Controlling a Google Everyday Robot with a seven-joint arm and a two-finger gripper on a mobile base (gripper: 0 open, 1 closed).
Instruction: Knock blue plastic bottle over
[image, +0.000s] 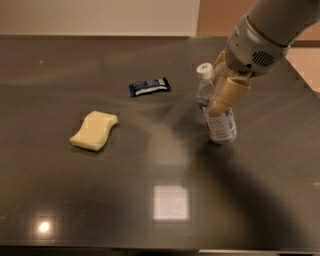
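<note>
Worktop (75, 200): dark, glossy surface. A square patch of light (171, 202) reflects near the front edge, with a small round glint to its left.

Sponge (94, 131): pale yellow, lying flat on the left half, well apart from everything else.

Blue plastic bottle (221, 125): right of centre, base on the worktop, body tilted so that the white cap (204, 70) leans left and away. The pale label carries print that cannot be read.

Claw (222, 95): tan, reaching down from the grey arm (260, 42) at upper right. It touches the bottle, one tan part lying across the front of the upper body. Whether the claw is wide or narrow cannot be told.

Snack wrapper (149, 86): dark blue, flat, farther back and left of the bottle. Its white lettering is illegible.
</note>
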